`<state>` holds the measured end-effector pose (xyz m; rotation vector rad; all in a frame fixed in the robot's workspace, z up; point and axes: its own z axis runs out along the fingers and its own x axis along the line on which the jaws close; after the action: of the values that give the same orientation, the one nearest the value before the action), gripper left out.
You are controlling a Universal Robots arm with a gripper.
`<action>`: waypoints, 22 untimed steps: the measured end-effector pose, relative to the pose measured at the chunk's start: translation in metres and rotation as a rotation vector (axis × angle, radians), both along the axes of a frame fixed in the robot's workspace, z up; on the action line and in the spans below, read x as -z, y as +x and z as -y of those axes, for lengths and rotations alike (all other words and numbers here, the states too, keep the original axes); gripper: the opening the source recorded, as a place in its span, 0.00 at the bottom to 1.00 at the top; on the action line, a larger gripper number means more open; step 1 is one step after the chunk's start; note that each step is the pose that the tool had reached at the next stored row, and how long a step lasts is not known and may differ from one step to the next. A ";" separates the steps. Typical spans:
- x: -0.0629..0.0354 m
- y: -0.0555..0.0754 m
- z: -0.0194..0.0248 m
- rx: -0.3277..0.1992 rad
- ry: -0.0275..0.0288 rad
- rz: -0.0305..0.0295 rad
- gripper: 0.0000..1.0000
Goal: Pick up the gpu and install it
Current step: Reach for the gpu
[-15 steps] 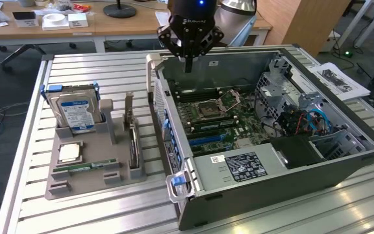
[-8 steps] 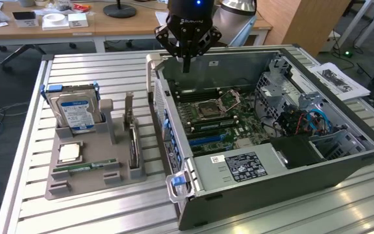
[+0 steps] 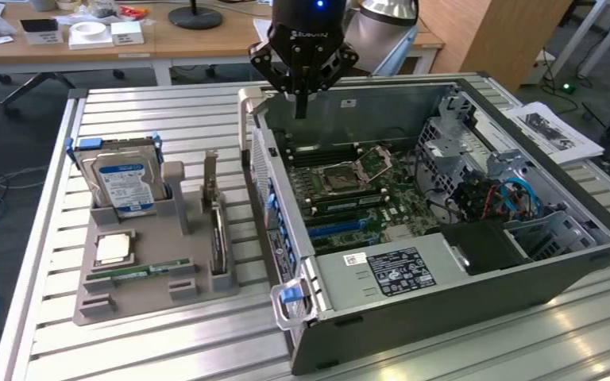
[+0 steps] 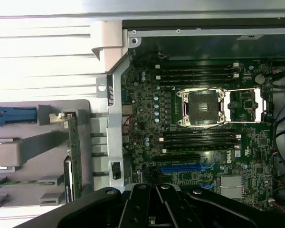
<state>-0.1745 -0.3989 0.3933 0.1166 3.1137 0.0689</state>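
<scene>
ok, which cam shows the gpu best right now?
Exterior view. The gpu stands on edge in the grey tray, on the exterior view's left of the open case, its full length visible. In the wrist view the gpu is edge-on, a thin green strip.

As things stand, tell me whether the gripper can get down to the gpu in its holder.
Probably yes. The gpu stands on edge in the gray holder with its top edge bare and nothing above it. The gripper hangs shut over the computer case, holding nothing.
</scene>
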 end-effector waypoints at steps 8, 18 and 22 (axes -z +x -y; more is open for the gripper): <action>0.0000 -0.007 0.0000 0.000 0.0000 0.0000 0.11; 0.0000 -0.023 0.0000 0.000 0.0000 0.0000 0.11; 0.0001 -0.031 0.0000 0.000 0.0000 0.0000 0.11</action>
<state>-0.2057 -0.3989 0.3932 0.1165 3.1137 0.0689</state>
